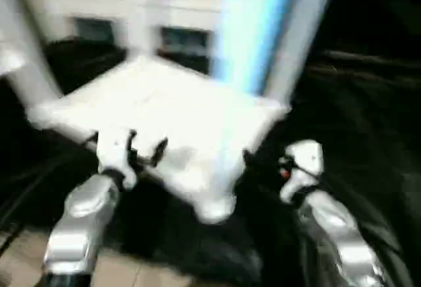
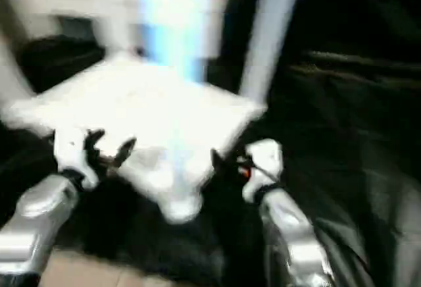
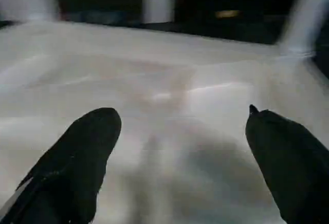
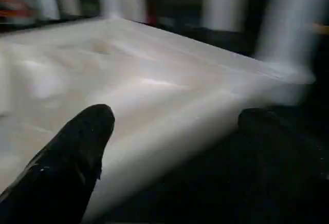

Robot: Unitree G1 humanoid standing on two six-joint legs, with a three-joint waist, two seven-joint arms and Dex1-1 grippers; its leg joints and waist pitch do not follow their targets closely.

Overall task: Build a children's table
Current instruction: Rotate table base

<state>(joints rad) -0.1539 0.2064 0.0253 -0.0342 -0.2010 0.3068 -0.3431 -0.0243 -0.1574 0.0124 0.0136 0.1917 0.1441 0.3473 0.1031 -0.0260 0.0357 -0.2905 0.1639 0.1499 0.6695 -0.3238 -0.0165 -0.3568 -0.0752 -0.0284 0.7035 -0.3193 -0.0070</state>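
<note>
The children's table point(image 1: 158, 112) lies upside down on black cloth, its white top facing up with a raised rim. White legs stand upright in its corners: one at the far left point(image 1: 23, 43), one at the far right point(image 1: 296, 30), and a blue-lit one rising from the near corner point(image 1: 253, 24). My left gripper point(image 1: 146, 145) hovers open over the near-left edge; in the left wrist view its fingers point(image 3: 87, 147) spread above the top's inner face. My right gripper point(image 1: 260, 167) stands open at the near-right edge, one finger point(image 4: 77, 152) over the rim and the other outside it.
A white cabinet point(image 1: 131, 4) with dark shelf openings stands behind the table. Black cloth point(image 1: 368, 122) covers the ground to the right and in front. Tan floor point(image 1: 20, 260) shows at the bottom left.
</note>
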